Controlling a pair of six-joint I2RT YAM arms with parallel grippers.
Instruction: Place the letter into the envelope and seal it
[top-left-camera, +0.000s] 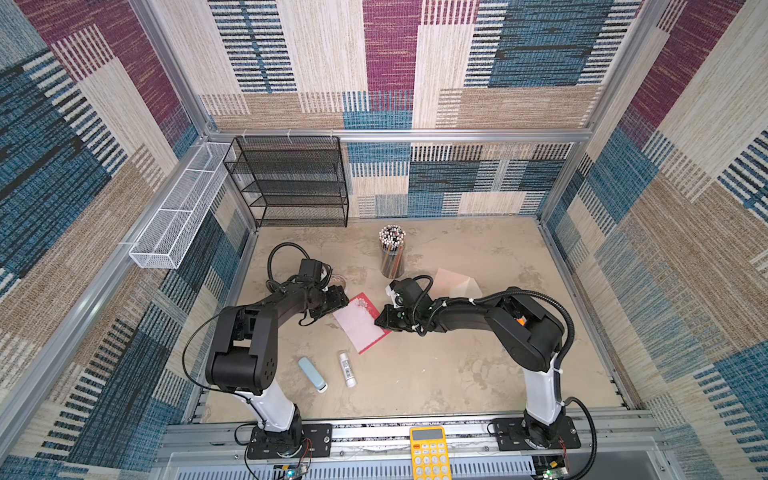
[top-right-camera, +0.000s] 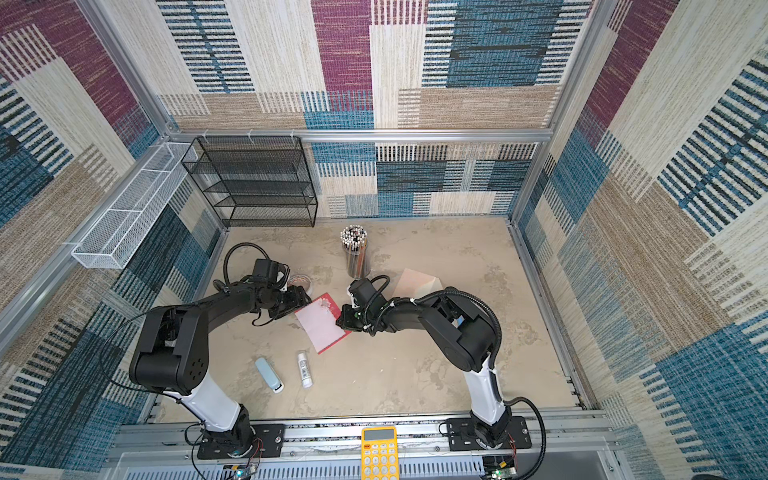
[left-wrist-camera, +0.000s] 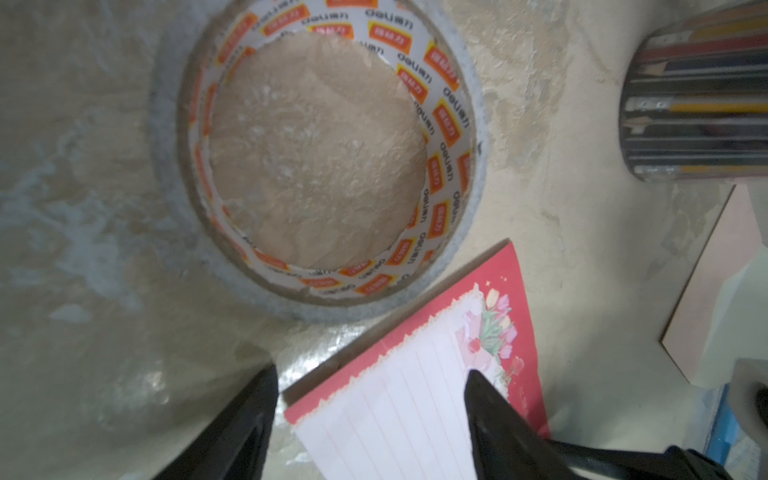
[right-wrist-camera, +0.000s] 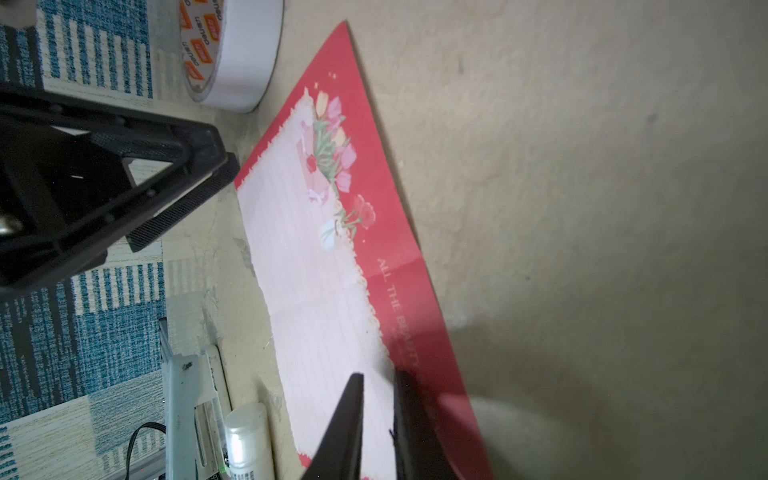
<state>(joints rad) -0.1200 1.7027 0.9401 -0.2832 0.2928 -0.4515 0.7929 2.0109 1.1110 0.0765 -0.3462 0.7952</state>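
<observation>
Red letter (top-left-camera: 359, 324), left end effector (left-wrist-camera: 372, 370) open over corner, right end effector (right-wrist-camera: 379, 376) at edge, grip unclear

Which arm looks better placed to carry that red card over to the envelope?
Right, probably. The right gripper has its jaws nearly closed at the edge of the letter, and the envelope lies close by that arm. The left gripper is open at the far corner.

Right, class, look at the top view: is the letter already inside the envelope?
No: the letter lies unfolded in the open, and the envelope lies apart from it, further back.
</observation>
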